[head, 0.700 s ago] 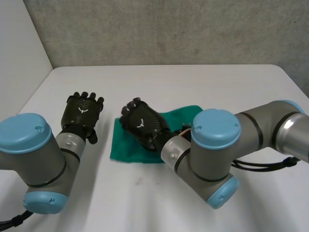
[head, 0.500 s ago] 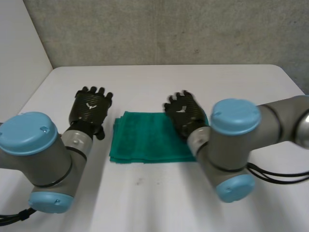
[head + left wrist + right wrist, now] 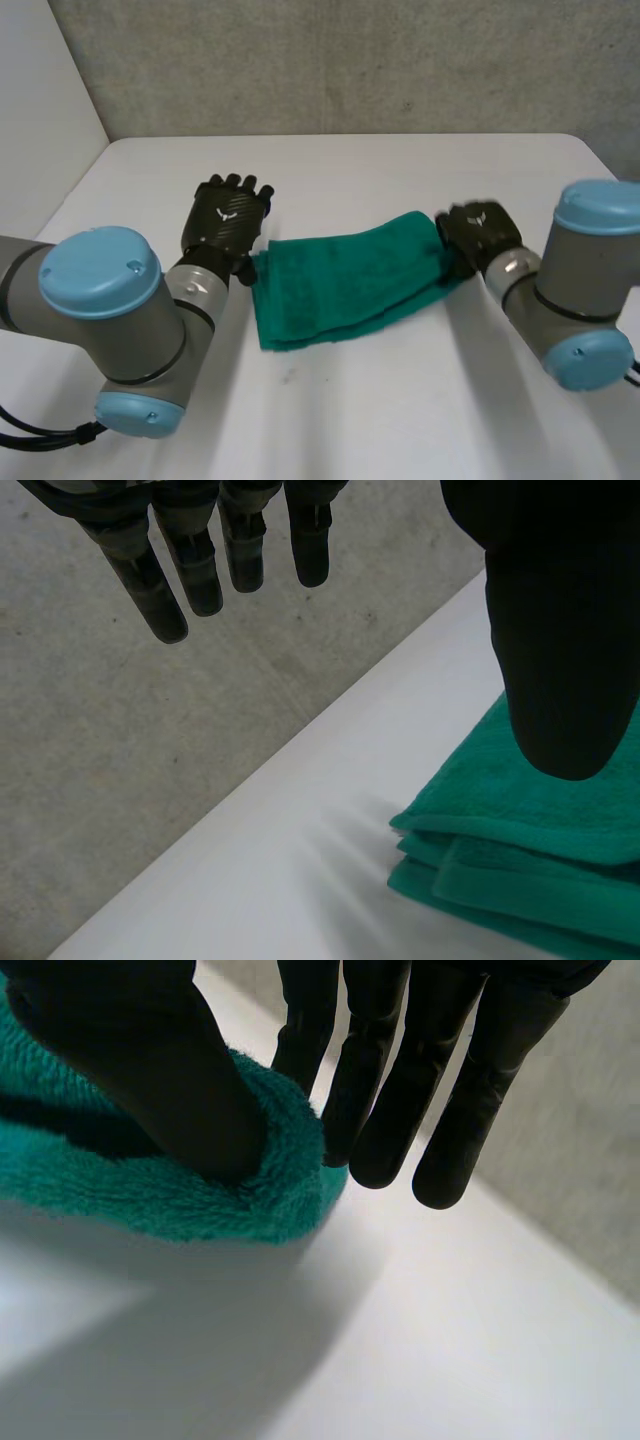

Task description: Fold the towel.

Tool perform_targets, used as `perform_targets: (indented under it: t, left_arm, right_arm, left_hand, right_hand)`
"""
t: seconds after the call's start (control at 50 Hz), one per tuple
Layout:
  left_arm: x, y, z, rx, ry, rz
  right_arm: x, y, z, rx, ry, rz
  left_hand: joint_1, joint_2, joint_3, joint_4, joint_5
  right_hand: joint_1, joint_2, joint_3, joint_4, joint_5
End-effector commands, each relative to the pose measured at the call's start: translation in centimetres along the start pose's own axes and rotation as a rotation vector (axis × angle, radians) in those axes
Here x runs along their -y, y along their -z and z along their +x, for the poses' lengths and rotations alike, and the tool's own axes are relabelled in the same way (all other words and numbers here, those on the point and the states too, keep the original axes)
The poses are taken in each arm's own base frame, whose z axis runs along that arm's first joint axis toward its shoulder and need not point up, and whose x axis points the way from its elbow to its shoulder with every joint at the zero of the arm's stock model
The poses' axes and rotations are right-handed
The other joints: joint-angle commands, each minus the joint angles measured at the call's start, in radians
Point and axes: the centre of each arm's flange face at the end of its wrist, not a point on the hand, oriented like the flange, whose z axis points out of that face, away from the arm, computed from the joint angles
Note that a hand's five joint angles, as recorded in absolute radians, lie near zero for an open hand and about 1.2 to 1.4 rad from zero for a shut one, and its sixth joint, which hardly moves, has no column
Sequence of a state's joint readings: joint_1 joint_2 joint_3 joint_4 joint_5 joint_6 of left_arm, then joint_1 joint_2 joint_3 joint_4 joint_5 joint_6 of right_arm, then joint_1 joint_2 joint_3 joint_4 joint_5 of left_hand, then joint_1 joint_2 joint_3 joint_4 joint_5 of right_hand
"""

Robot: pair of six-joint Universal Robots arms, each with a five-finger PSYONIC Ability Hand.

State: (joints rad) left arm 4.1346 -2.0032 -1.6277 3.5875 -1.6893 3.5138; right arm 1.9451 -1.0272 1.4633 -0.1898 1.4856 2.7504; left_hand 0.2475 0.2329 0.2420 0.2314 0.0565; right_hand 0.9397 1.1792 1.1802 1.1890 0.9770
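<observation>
White table (image 3: 350, 160), grey wall behind its far edge. Left arm (image 3: 110, 330) over the near left corner, right arm (image 3: 585, 290) over the near right edge, both grey with light-blue caps. Green towel (image 3: 340, 285) about mid-table, folded in layers (stacked edges plain at its left end in the left wrist view). Lies slantwise: left end flat and nearer the front edge, right end farther back and lifted a little off the surface, shadow beneath it. Right hand (image 3: 478, 235) at that lifted right end, thumb pressed down into the pile, straight fingers (image 3: 380, 1110) just behind the hem, cloth pinched between thumb and fingers. Left hand (image 3: 228, 222) just beside the towel's far left corner, seemingly clear of it; fingers (image 3: 195, 575) straight and slightly spread, thumb set well apart and hanging above the corner, grasping nothing
</observation>
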Motion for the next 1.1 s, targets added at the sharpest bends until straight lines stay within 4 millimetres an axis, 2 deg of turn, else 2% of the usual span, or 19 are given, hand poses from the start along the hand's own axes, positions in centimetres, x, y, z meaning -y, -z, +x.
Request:
perform_targets:
  t: [0.02,0.06,0.08,0.1,0.18,0.2,0.22,0.26,0.28,0.3,0.38,0.48,0.62,0.7,0.86,0.9,1.04,1.06,1.1]
  left_arm:
    - [0.3,0.0,-2.6,0.079,0.003,-0.014]
    - [0.4,-0.1,-3.3,0.122,0.007,-0.02]
    - [0.4,-0.1,-3.5,0.138,0.01,-0.024]
    - [0.4,-0.1,-3.5,0.138,0.01,-0.024]
    - [0.4,-0.2,-4.1,0.175,0.027,-0.029]
    - [0.5,-0.3,-4.2,0.178,0.035,-0.025]
    - [0.5,-0.3,-4.2,0.178,0.035,-0.025]
    - [0.8,-0.6,-4.4,0.184,0.069,-0.011]
    - [0.8,-0.7,-4.3,0.182,0.077,-0.008]
    - [0.8,-0.8,-4.3,0.182,0.086,-0.007]
    - [1.2,-1.1,-3.7,0.163,0.133,0.015]
    - [1.8,-1.2,-1.1,0.081,0.191,0.039]
    - [0.4,-0.7,1.9,-0.042,0.248,-0.064]
    - [-1.7,-0.7,2.9,-0.069,0.245,-0.204]
    - [-5.5,0.0,2.9,-0.023,0.186,-0.405]
    - [-5.7,0.1,3.0,-0.023,0.183,-0.417]
    - [-5.1,0.3,2.7,-0.027,0.189,-0.406]
    - [-3.1,0.3,2.0,-0.016,0.201,-0.352]
    - [-1.9,0.3,1.6,-0.012,0.211,-0.317]
  right_arm:
    - [7.3,1.8,-8.0,0.185,0.095,0.205]
    - [6.9,2.8,-13.7,0.33,0.175,0.208]
    - [6.9,2.8,-13.7,0.331,0.175,0.208]
    - [5.3,4.2,-17.8,0.473,0.283,0.201]
    - [4.3,5.0,-19.2,0.554,0.328,0.193]
    - [4.2,5.0,-19.4,0.568,0.333,0.194]
    - [4.2,4.9,-19.2,0.564,0.321,0.194]
    - [4.8,4.4,-18.5,0.538,0.267,0.207]
    - [5.2,4.1,-18.0,0.52,0.238,0.213]
    - [6.2,3.4,-16.1,0.476,0.163,0.22]
    - [6.9,1.8,-11.3,0.373,-0.026,0.188]
    - [6.6,1.1,-8.9,0.314,-0.179,0.141]
    - [6.3,1.0,-8.5,0.307,-0.226,0.076]
    - [4.3,-0.5,-9.3,0.326,-0.231,-0.037]
    - [2.3,-1.9,-9.9,0.32,-0.22,-0.159]
    - [1.9,-2.0,-9.9,0.308,-0.204,-0.182]
    - [2.1,-2.0,-9.8,0.277,-0.097,-0.196]
    - [2.4,-1.8,-9.8,0.277,-0.092,-0.189]
    - [3.2,-1.6,-9.5,0.27,-0.093,-0.168]
  left_hand:
    - [-0.022,-0.008,-0.017,-0.006,-0.006]
    - [-0.028,-0.013,-0.023,-0.012,-0.012]
    - [-0.031,-0.016,-0.026,-0.015,-0.015]
    - [-0.031,-0.016,-0.026,-0.015,-0.015]
    - [-0.031,-0.016,-0.026,-0.015,-0.015]
    - [-0.028,-0.014,-0.023,-0.012,-0.012]
    - [-0.028,-0.014,-0.023,-0.012,-0.012]
    - [-0.025,-0.011,-0.02,-0.009,-0.009]
    - [-0.022,-0.008,-0.017,-0.006,-0.006]
    - [-0.022,-0.008,-0.017,-0.006,-0.006]
    - [-0.013,0.001,-0.008,0.003,0.003]
    - [0.007,0.022,0.012,0.023,0.023]
    - [0.016,0.031,0.021,0.032,0.032]
    - [0.022,0.036,0.027,0.038,0.038]
    - [-0.005,0.01,0.001,0.012,0.012]
    - [-0.013,0.001,-0.008,0.003,0.003]
    - [-0.028,-0.014,-0.023,-0.012,-0.012]
    - [-0.034,-0.019,-0.028,-0.018,-0.017]
    - [-0.037,-0.022,-0.031,-0.021,-0.02]
  right_hand:
    - [0.457,0.217,0.216,0.207,0.245]
    - [0.457,0.217,0.216,0.207,0.245]
    - [0.457,0.217,0.216,0.207,0.245]
    - [0.457,0.217,0.216,0.207,0.245]
    - [0.457,0.217,0.216,0.207,0.245]
    - [0.222,-0.017,-0.018,-0.027,0.01]
    - [-0.28,-0.52,-0.521,-0.529,-0.492]
    - [-0.765,-1.005,-1.006,-1.014,-0.977]
    - [-0.765,-1.005,-1.006,-1.014,-0.977]
    - [-0.765,-1.005,-1.006,-1.014,-0.977]
    - [-0.765,-1.005,-1.006,-1.014,-0.977]
    - [-0.765,-1.005,-1.006,-1.014,-0.977]
    - [-0.765,-1.005,-1.006,-1.014,-0.977]
    - [-0.765,-1.005,-1.006,-1.014,-0.977]
    - [-0.765,-1.005,-1.006,-1.014,-0.977]
    - [-0.765,-1.005,-1.006,-1.014,-0.977]
    - [-0.765,-1.005,-1.006,-1.014,-0.977]
    - [-0.765,-1.005,-1.006,-1.014,-0.977]
    - [-0.765,-1.005,-1.006,-1.014,-0.977]
